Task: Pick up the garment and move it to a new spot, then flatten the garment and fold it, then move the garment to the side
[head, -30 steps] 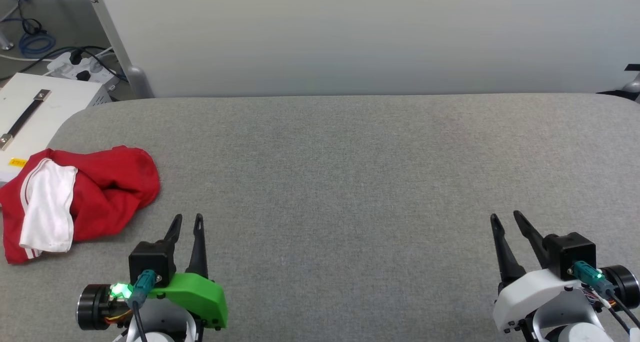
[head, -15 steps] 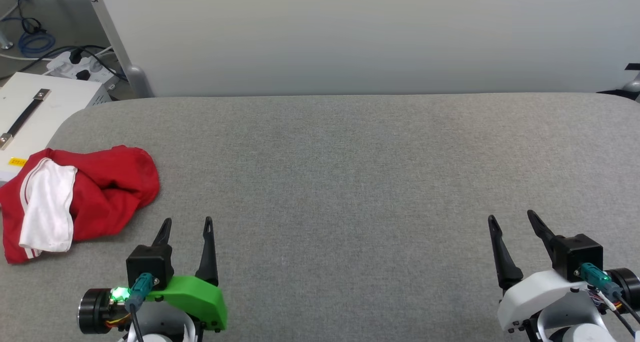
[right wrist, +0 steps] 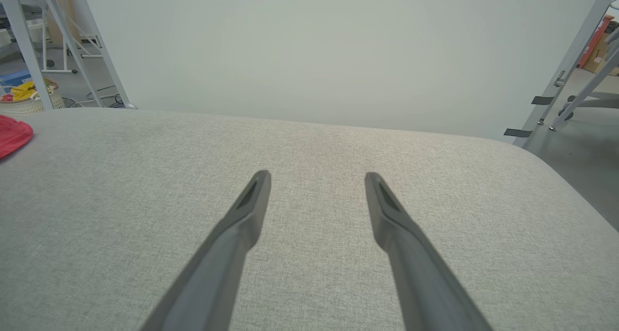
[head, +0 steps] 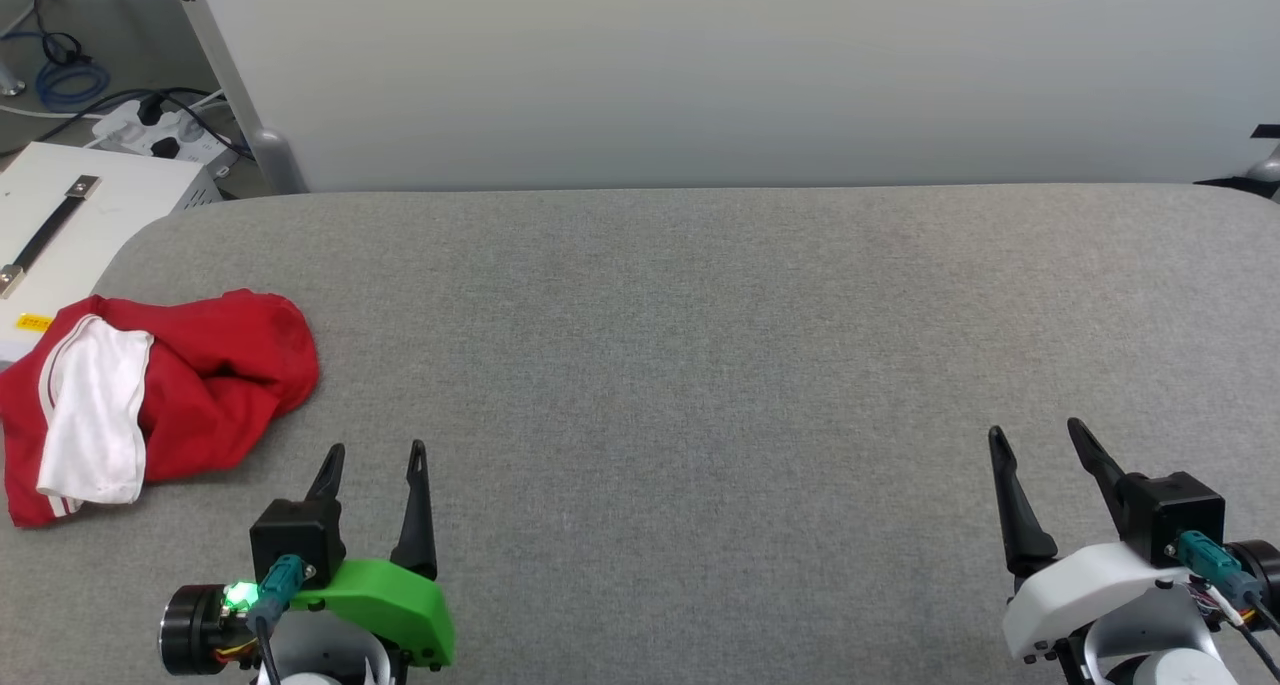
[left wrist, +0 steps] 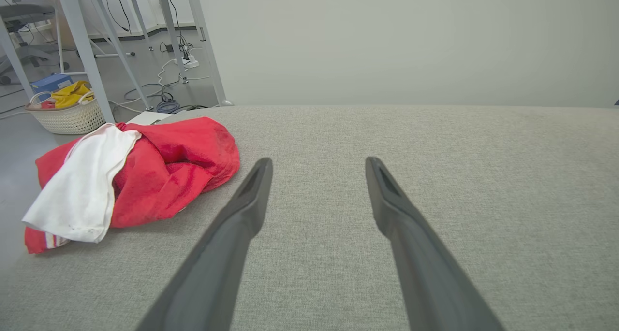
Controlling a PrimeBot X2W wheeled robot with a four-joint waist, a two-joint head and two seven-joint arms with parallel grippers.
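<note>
At the left end of the grey padded table (head: 680, 345) the garment (head: 200, 375) lies in a crumpled heap right at the edge, red cloth bunched up with a white sleeve (head: 95, 415) draped over it and striped trim along the sleeve's hem. Just beside it, nearer the robot, the left gripper (head: 376, 449) points forward over the table, jaws spread apart and holding nothing. Well apart, at the other end, the right gripper (head: 1034, 428) is likewise spread and empty. Beyond the heap, off the table, stands a white box (head: 70, 205) with a black handle.
</note>
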